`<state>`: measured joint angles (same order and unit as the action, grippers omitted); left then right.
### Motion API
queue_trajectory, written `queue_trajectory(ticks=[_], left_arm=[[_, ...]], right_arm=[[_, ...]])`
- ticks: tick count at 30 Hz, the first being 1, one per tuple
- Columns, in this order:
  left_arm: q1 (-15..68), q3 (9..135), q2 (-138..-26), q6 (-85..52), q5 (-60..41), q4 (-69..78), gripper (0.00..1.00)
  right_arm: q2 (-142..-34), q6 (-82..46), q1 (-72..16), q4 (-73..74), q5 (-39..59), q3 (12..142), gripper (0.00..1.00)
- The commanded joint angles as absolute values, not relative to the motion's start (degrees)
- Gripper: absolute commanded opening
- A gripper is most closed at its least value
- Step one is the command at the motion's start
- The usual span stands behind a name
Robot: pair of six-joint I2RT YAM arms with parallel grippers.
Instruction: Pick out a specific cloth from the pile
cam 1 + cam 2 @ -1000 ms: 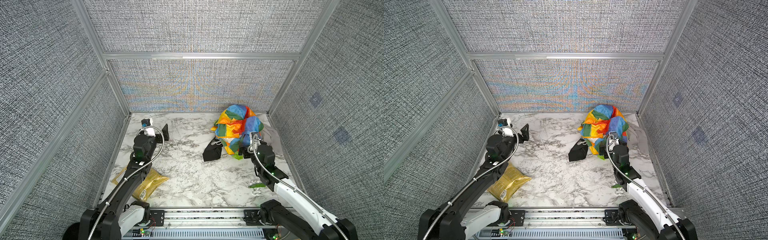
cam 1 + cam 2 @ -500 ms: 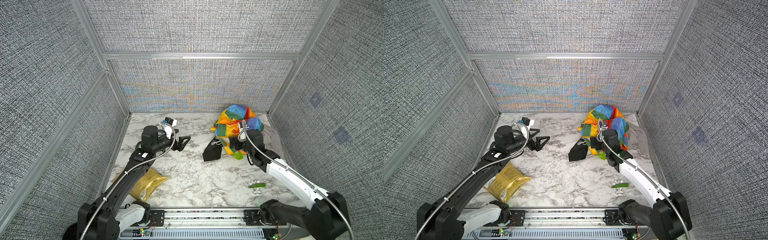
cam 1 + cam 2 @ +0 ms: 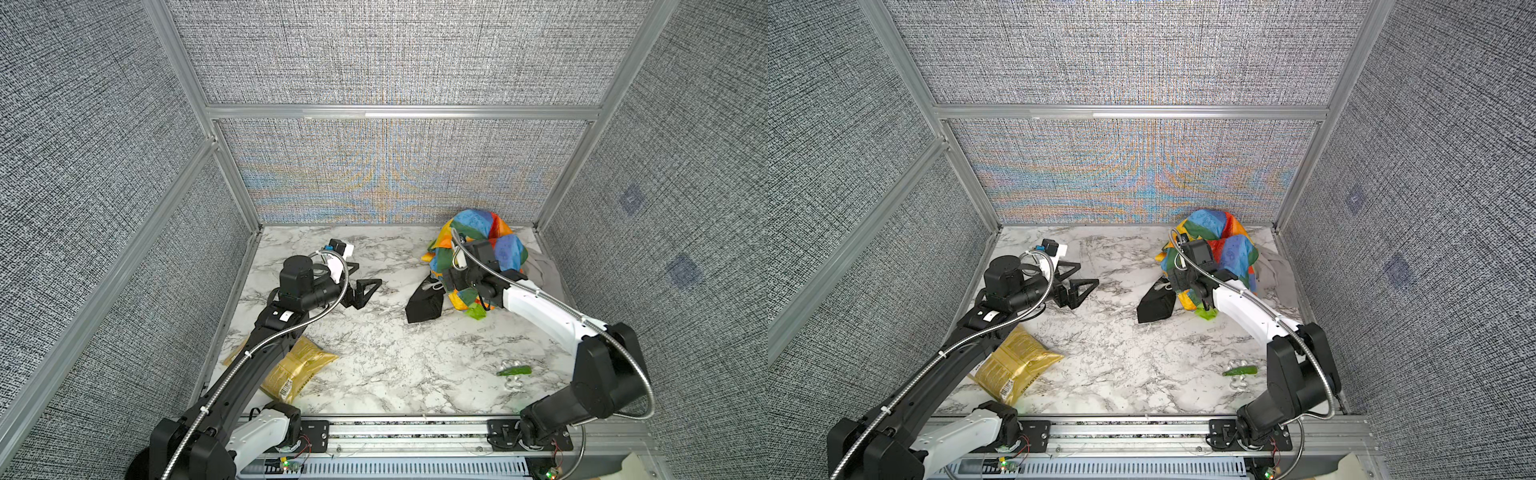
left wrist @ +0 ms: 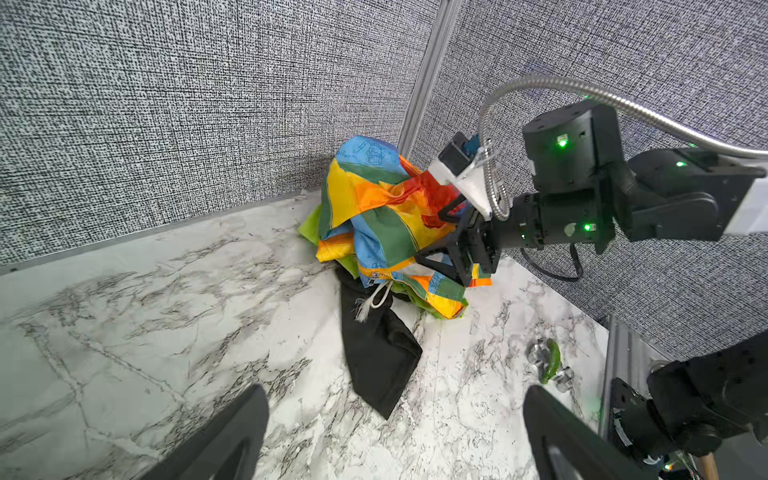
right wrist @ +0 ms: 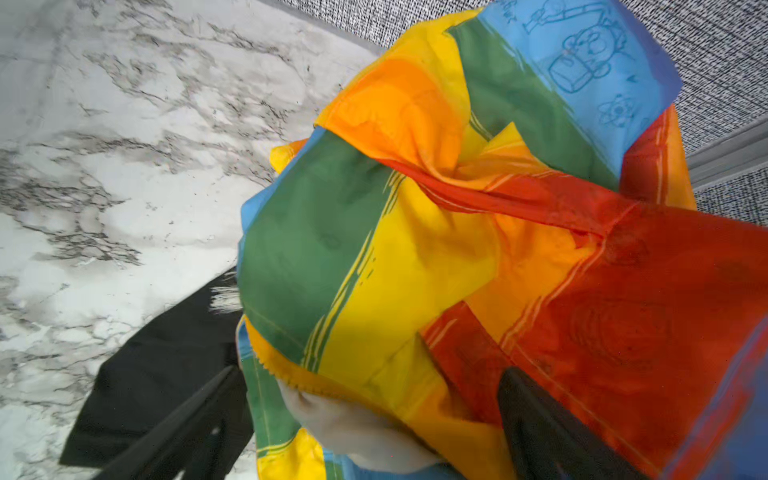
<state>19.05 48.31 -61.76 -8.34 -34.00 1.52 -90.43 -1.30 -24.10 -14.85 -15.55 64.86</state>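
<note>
One marble table (image 3: 374,345) carries everything, and the pile (image 3: 1231,249) sits in its far corner, straight ahead of the right gripper (image 4: 430,237). Biggest in the heap is the rainbow patchwork cloth (image 5: 415,216), bunched on top. The right gripper's jaws stand spread wide against its side, a fold between them, gripping nothing. A black cloth (image 3: 424,305) trails out of the pile beneath that gripper, and a grey cloth (image 3: 544,270) lies beside its wrist, by the side wall. The lime-green cloth (image 3: 475,311), the one wanted, is almost wholly buried. Only small edges peep out under the rainbow cloth, just below the gripper, and a white drawstring (image 4: 376,297) lies on the black cloth. The left gripper (image 3: 368,275) hovers spread and empty over bare marble, well apart from the pile. By my reading the job is barely begun: no grasp is made, and the green cloth must yet be seized and drawn clear.
</note>
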Motion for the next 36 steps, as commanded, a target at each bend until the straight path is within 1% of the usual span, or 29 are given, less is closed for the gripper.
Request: queue_trajectory(ticks=[1,6,7,8,10,12,13,15,16,21,26,30,36], left_arm=[[19.0,48.4,-61.5,-7.6,-33.6,2.3,0.99],[19.0,48.3,-61.3,-7.6,-32.8,2.3,0.99],[19.0,48.2,-61.3,-7.6,-32.8,2.4,0.99],[19.1,48.2,-61.3,-7.5,-32.8,2.4,0.99],[19.1,48.1,-61.3,-7.8,-32.8,2.6,0.99],[19.1,48.1,-61.3,-7.9,-32.8,2.7,0.99],[19.1,48.1,-61.3,-7.9,-32.8,2.7,0.99],[19.1,48.0,-61.2,-7.9,-32.5,2.7,0.99],[19.1,48.0,-61.0,-7.9,-32.4,2.6,0.99],[19.0,47.8,-60.8,-8.1,-32.0,2.9,0.99],[19.1,47.7,-60.7,-8.2,-31.8,3.1,0.99],[19.2,47.7,-60.6,-8.3,-31.6,3.1,0.99],[19.1,47.7,-60.6,-8.2,-31.2,3.0,0.99]], right_arm=[[-94.3,0.6,-23.9,-16.4,-18.5,67.1,0.99],[-100.5,1.5,-23.6,-16.6,-19.6,69.4,0.99],[-101.5,1.7,-23.6,-16.3,-20.7,69.9,0.93],[-102.3,1.9,-23.6,-16.2,-21.6,70.4,0.84],[-103.3,2.6,-23.2,-15.6,-23.0,71.6,0.58],[-103.6,2.9,-22.9,-15.4,-23.9,72.9,0.35],[-103.5,3.2,-22.7,-15.5,-24.1,73.7,0.27],[-103.0,3.7,-22.4,-15.8,-24.5,75.3,0.15],[-102.4,4.1,-22.3,-16.0,-24.6,76.1,0.12],[-100.9,5.6,-19.6,-18.6,-25.3,82.7,0.07],[-101.4,7.1,-15.6,-20.6,-25.5,90.0,0.06],[-104.2,7.0,-11.9,-22.3,-23.6,95.0,0.06],[-109.8,5.6,-10.1,-21.9,-19.8,94.1,0.06]])
